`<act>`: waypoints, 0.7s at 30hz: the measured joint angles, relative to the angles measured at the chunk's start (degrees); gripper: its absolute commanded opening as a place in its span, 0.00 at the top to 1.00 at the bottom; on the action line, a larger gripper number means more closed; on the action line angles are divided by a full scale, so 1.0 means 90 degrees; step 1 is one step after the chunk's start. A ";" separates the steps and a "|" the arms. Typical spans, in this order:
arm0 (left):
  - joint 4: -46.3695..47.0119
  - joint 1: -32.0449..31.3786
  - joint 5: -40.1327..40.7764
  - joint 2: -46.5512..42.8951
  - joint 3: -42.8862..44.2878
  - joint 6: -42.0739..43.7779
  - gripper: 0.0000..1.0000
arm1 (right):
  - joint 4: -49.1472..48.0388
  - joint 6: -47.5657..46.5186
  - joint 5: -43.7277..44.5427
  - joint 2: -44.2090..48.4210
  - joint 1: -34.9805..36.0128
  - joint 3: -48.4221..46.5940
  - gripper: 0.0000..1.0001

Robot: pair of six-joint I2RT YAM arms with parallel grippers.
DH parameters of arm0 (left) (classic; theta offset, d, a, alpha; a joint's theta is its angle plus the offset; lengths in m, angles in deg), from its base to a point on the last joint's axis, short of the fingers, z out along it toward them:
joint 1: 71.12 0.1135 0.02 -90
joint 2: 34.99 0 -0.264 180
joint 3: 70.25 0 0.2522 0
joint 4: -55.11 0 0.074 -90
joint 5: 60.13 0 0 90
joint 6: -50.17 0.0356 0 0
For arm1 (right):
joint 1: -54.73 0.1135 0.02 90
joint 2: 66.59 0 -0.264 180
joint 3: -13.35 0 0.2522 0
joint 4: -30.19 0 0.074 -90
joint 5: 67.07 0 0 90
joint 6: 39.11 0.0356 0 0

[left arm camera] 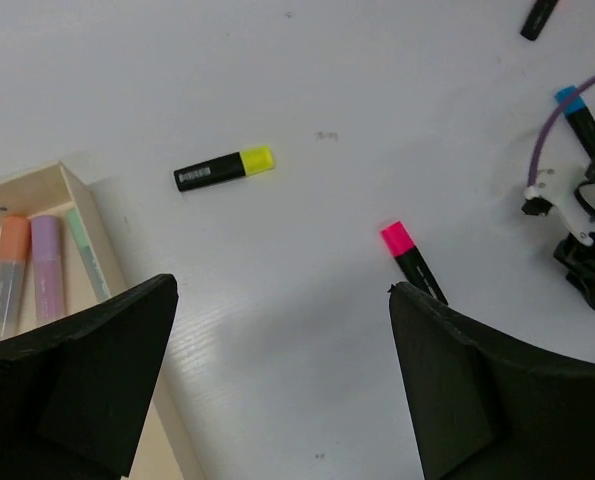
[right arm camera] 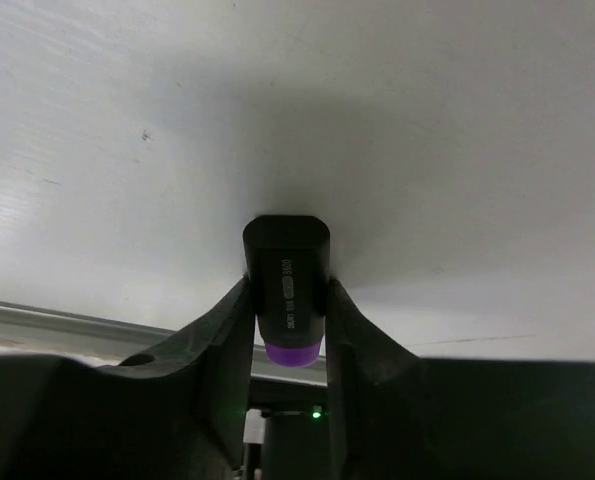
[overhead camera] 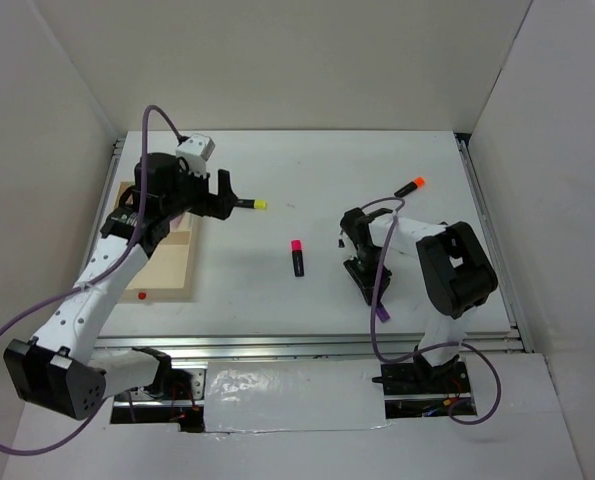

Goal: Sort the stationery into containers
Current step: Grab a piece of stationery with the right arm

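- Three pastel markers (left arm camera: 45, 265) lay in one compartment of the wooden tray (left arm camera: 72, 185); we judged the sorting far from done.
- Loose on the bench (overhead camera: 307, 170) lay a yellow-capped marker (left arm camera: 222, 168), a pink-capped marker (left arm camera: 409, 255), an orange-capped marker (overhead camera: 409, 187) and a blue-capped marker (left arm camera: 580, 112).
- The left tool (left arm camera: 282, 290) gaped wide and empty; the right tool (right arm camera: 287, 310) was clamped on a purple-ended marker (right arm camera: 286, 265).
- The left arm (overhead camera: 107, 270) hid most of the tray from us overhead.

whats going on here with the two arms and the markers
The right gripper is shut on a purple-capped black highlighter, low over the table. The left gripper hangs open near the wooden tray, which holds three pastel highlighters in one compartment. A yellow-capped highlighter, a pink-capped highlighter and an orange-capped highlighter lie loose on the table.
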State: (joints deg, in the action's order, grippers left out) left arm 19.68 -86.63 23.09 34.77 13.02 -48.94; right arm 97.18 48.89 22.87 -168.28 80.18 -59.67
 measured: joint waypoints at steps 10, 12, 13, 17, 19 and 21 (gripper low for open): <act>0.0308 -0.1214 -0.1758 -0.1290 -0.0879 0.2533 0.14 | 0.0920 -0.0546 -0.1880 -0.0435 -0.0002 -0.2718 1.00; 0.0163 -0.1824 -0.1982 -0.1324 -0.1008 0.3072 0.16 | 0.0976 -0.0644 -0.2356 -0.0481 0.0046 -0.3279 1.00; 0.0070 -0.2072 -0.2045 -0.1324 -0.1078 0.3351 0.17 | 0.1008 -0.0680 -0.2567 -0.0486 0.0085 -0.3395 1.00; -0.0287 -0.3220 -0.1617 -0.1321 -0.1450 0.4641 0.21 | 0.1489 -0.0806 -0.3674 -0.0855 0.0352 -0.3568 1.00; -0.0454 -0.3946 -0.1321 -0.1321 -0.1639 0.5268 0.21 | 0.1681 -0.0835 -0.4153 -0.1171 0.0471 -0.3585 1.00; -0.0590 -0.4517 -0.1093 -0.1292 -0.1770 0.5785 0.21 | 0.1800 -0.0833 -0.4537 -0.1450 0.0583 -0.3585 1.00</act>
State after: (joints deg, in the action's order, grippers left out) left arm 14.36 -127.28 13.25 23.14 -2.91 3.13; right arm 113.38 41.39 -17.95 -181.33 85.42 -91.93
